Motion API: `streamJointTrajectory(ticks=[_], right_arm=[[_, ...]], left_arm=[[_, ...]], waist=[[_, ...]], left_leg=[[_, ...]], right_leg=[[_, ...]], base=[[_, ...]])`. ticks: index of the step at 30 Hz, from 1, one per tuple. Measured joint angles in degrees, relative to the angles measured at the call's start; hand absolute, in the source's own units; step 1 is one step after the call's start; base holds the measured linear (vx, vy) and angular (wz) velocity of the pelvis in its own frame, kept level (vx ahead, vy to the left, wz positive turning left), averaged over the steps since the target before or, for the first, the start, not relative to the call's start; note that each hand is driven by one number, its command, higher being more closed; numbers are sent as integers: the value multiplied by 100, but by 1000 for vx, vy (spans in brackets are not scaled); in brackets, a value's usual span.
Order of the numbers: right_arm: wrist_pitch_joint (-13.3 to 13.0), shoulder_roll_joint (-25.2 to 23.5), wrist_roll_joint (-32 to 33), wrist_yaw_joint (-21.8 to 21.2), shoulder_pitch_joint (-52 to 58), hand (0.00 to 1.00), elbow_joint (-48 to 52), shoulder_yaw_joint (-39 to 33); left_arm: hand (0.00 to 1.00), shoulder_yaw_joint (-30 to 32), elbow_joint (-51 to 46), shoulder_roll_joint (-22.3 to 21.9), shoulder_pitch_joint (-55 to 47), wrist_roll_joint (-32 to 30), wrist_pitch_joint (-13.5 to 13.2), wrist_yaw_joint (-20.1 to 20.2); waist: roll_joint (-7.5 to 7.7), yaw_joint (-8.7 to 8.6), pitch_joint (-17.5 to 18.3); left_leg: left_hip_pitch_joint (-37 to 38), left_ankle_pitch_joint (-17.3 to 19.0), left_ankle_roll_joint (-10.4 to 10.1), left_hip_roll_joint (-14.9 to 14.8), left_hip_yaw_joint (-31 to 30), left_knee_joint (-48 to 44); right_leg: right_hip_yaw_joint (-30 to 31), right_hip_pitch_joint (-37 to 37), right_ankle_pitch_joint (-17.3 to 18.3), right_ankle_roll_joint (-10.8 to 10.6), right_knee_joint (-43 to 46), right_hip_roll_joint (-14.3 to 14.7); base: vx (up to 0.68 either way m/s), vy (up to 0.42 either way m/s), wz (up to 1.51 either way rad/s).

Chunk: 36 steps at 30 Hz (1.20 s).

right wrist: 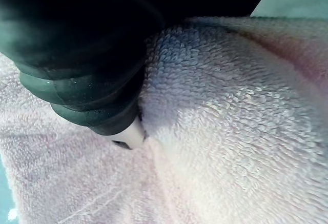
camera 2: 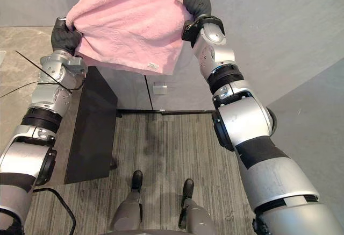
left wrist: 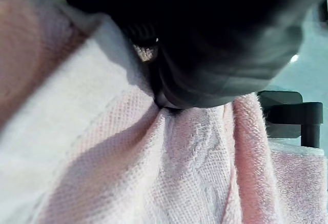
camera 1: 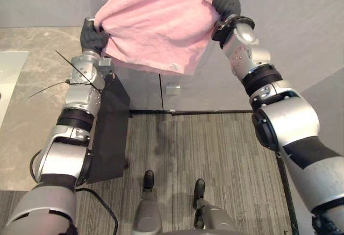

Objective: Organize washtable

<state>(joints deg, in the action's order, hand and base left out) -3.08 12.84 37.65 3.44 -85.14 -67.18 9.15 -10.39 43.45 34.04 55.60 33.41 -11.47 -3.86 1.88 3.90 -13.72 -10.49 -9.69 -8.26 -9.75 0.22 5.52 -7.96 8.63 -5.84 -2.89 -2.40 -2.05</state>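
Observation:
A pink towel [camera 1: 156, 20] hangs spread out high in front of me, gripped by both hands. My left hand [camera 1: 94, 35] grips its left edge, with the cloth bunched in the curled fingers. At the upper right my right hand [camera 1: 226, 5] pinches the towel's right edge. A small white label [camera 1: 173, 66] shows at the towel's lower hem. In the left wrist view the pink terry cloth [left wrist: 169, 167] folds into the dark hand cover [left wrist: 205, 44]. The right wrist view has the towel [right wrist: 230, 121] pressed against the hand's cover [right wrist: 77, 70].
A beige stone washtable top [camera 1: 32, 84] lies at the left, with a white basin edge [camera 1: 9, 79] at the far left. Its black side panel [camera 1: 110, 133] stands beside my left arm. Grey carpet [camera 1: 215, 154] covers the floor below, and a grey wall [camera 1: 301, 30] rises behind.

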Motion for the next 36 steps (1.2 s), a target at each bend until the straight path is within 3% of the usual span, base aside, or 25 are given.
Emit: streamJointTrajectory(ticks=[2,3,14,21,33,36], right_arm=[[-16,-1,-5,-4,7,100,-1,15],[-20,-1,-9,-11,15,0,-5,19],[-22,328,-2,-49,382,0,-105,102],[362,378,-254,-131,1049,0,-117,505],[359,550,-612,-240,1052,0,-107,509],[359,812,-642,-205,1112,0,-20,371]], left_arm=[[100,-2,43,-8,0,-14,3,2],[0,-2,53,-9,-1,-16,4,2],[0,-10,343,45,-66,-164,162,75],[0,-29,337,400,-208,-263,162,141],[0,35,336,455,-344,-272,172,122],[0,435,281,463,-355,-321,178,54]], waist=[[0,-3,-1],[0,-5,-1],[0,7,-1],[0,-3,-1],[-1,-9,0],[-2,-18,0]], left_leg=[[1,0,0,1,-3,0],[4,0,0,0,-7,1],[31,0,0,1,-127,30],[66,-1,0,-3,-79,-3],[157,-1,0,-12,110,-7],[229,0,0,-11,112,-6]], right_leg=[[-2,-2,0,0,0,-1],[-5,-8,0,0,1,-1],[-126,-99,5,-1,9,-2],[-82,-101,2,2,6,1],[61,-150,-174,36,-171,16],[57,-236,-176,35,-187,14]], base=[[0,0,0],[0,0,0],[-1,1,5],[1,0,-3],[-15,6,-8],[0,0,0]])
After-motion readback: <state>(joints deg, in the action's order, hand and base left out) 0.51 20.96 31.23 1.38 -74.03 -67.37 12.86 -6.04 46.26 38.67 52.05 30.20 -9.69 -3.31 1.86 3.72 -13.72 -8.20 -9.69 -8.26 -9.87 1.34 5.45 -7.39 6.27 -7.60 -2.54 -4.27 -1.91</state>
